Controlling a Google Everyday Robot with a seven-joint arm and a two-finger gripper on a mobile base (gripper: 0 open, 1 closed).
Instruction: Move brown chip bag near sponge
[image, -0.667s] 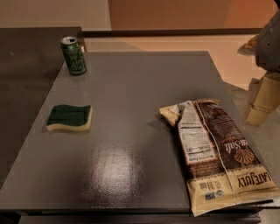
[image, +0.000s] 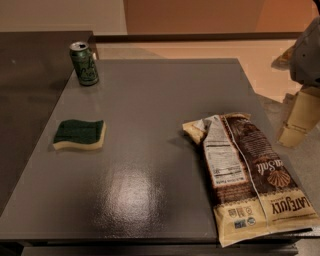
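The brown chip bag (image: 247, 175) lies flat on the right part of the grey table (image: 150, 125), its label side up and its lower end reaching the front edge. The sponge (image: 80, 134), green on top over yellow foam, lies on the left part of the table, well apart from the bag. My gripper (image: 296, 125) hangs at the right edge of the view, past the table's right side, above and to the right of the bag and not touching it.
A green drink can (image: 84, 63) stands upright at the table's back left corner. A darker table (image: 30, 90) adjoins on the left. Light floor (image: 210, 47) lies behind and to the right.
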